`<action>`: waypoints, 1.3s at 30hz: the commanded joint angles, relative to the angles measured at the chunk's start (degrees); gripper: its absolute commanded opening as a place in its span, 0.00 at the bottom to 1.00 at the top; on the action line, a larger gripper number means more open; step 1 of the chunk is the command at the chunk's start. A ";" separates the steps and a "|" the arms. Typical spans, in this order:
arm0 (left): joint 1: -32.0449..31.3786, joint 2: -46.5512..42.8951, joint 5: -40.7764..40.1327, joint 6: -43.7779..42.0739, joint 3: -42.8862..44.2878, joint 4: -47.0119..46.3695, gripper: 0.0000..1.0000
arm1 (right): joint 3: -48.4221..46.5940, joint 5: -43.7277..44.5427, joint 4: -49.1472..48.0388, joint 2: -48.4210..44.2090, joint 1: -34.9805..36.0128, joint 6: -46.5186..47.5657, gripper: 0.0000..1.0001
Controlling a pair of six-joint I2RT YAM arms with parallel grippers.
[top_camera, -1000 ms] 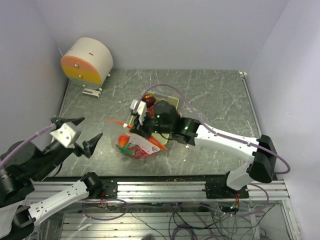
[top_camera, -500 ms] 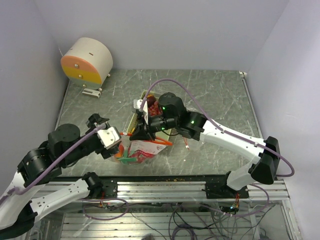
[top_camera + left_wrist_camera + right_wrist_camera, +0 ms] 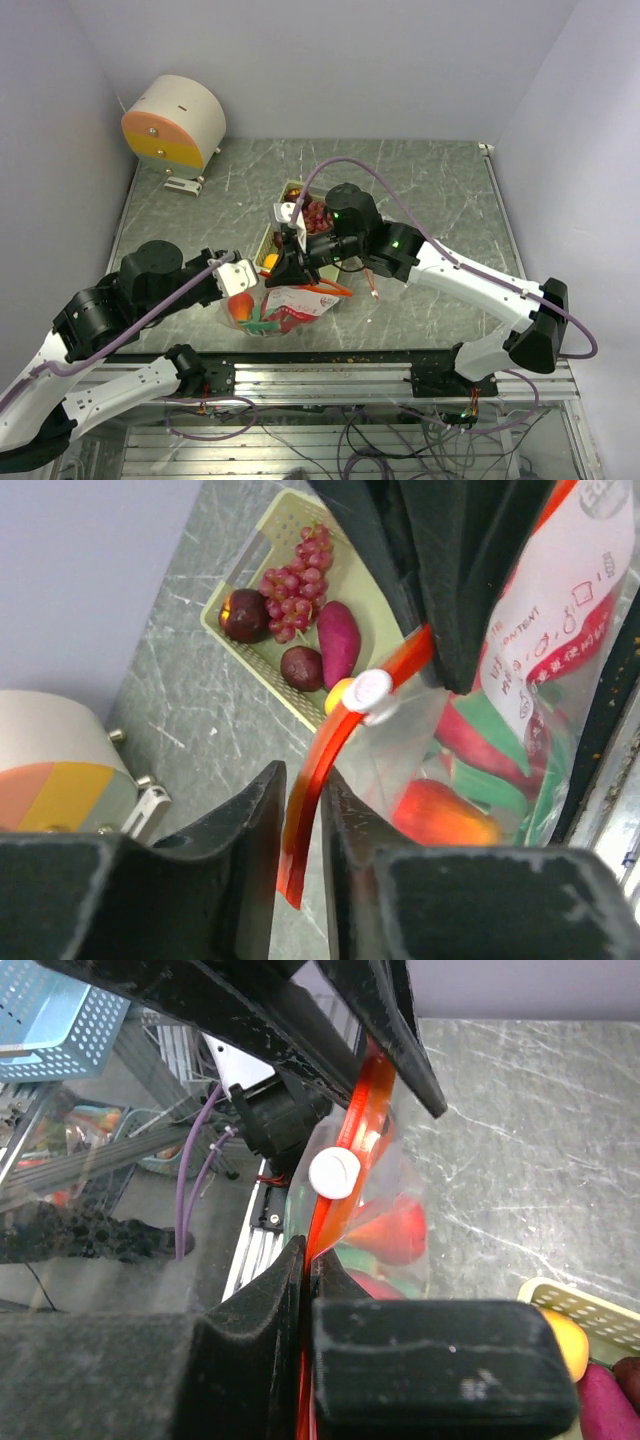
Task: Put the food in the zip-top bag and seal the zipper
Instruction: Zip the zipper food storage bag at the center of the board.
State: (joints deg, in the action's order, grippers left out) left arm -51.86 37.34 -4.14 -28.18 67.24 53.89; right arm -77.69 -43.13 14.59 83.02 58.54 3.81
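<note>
One bag point(image 3: 560, 610), one tray point(image 3: 262, 540), one grape bunch point(image 3: 297, 580), two dark round fruits point(image 3: 243, 615)

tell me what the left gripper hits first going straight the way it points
Likely the white slider on the red zipper strip between the fingers of the left gripper; depth unclear.

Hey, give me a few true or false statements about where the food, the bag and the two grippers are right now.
1. The grape bunch is inside the bag. False: it lies in the pale green tray.
2. The right gripper is shut on the bag's orange zipper strip. True.
3. The zipper strip passes between the fingers of the left gripper. True.
4. The bag holds nothing. False: a dragon fruit is inside it.
5. The sweet potato lies in the tray beside the grape bunch. True.
</note>
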 commanded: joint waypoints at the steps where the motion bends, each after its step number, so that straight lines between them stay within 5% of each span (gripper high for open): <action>1: -0.12 0.76 2.38 -0.42 -0.62 0.80 0.10 | -1.28 -2.45 -2.37 -2.87 -0.27 0.53 0.00; 5: -0.10 1.50 0.90 1.71 -0.77 -0.89 0.07 | -0.38 -0.03 -2.82 -3.23 -0.32 0.66 0.00; 13: -0.16 0.78 0.92 5.90 -2.03 -4.04 0.07 | 6.06 11.45 -10.88 -9.09 -0.28 0.85 0.53; 22: -0.14 3.95 -0.10 9.02 -0.97 -2.41 0.07 | 6.16 14.98 -14.33 -7.89 1.65 -0.84 0.54; 32: -0.14 6.92 -3.07 11.93 -1.39 -2.23 0.07 | 9.58 53.89 -11.63 -7.83 14.95 -9.02 0.50; 39: -0.10 5.93 -2.09 12.26 -1.17 -3.18 0.07 | 9.69 63.09 -7.06 -8.73 15.72 -16.66 0.48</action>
State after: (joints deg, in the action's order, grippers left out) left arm -51.86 44.18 -6.28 -16.58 64.66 53.82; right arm -68.20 10.15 5.67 76.09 74.37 -6.90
